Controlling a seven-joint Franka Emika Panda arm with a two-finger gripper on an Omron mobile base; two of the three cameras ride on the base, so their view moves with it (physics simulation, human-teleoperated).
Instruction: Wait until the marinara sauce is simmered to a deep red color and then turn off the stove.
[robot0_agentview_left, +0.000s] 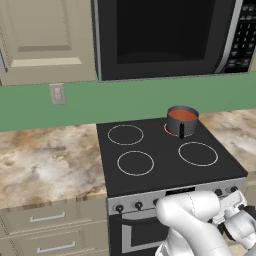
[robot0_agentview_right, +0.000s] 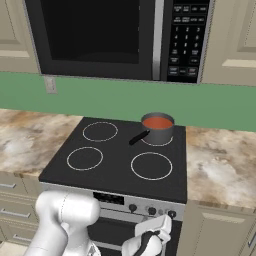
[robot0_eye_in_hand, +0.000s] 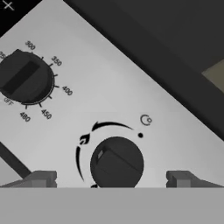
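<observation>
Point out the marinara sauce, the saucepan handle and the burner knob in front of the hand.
marinara sauce (robot0_agentview_right: 158, 122), right base view: middle of the red surface in the pan.
saucepan handle (robot0_agentview_right: 138, 137), right base view: midway along the dark handle.
burner knob (robot0_eye_in_hand: 117, 164), hand view: centre of the knob's black face.

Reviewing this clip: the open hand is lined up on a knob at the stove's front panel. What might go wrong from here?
Two knobs sit close together on the stove panel: the burner knob between the open hand's fingertips and the oven temperature dial beside it. A sideways drift could catch the wrong one.

The marinara sauce in the saucepan looks orange-red rather than deep red.
</observation>
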